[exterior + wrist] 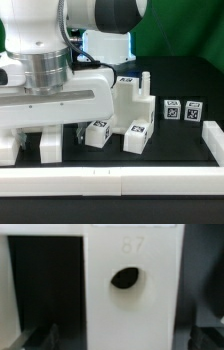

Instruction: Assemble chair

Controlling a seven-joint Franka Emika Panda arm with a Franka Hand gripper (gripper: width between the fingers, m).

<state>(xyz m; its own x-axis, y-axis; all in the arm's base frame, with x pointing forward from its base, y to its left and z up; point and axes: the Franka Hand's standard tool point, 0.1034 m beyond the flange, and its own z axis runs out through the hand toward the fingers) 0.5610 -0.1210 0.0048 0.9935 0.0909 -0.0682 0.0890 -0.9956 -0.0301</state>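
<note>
The released claw (122,335) straddles a holed chair panel (130,297) running lengthwise between its jaws. Exterior view: other blocks (132,100) at three o'clock.

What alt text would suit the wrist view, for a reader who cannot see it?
A white chair part fills most of the blurred view, with a dark oval hole and a faint 87. Dark background shows on both sides.

A matte white blocky plastic chair part (130,308) fills most of the frame, close and blurred. Its face has a dark oval hole (124,277) and a faint raised number (133,245) (apparently 87). A black area (45,280) shows beside it.
</note>
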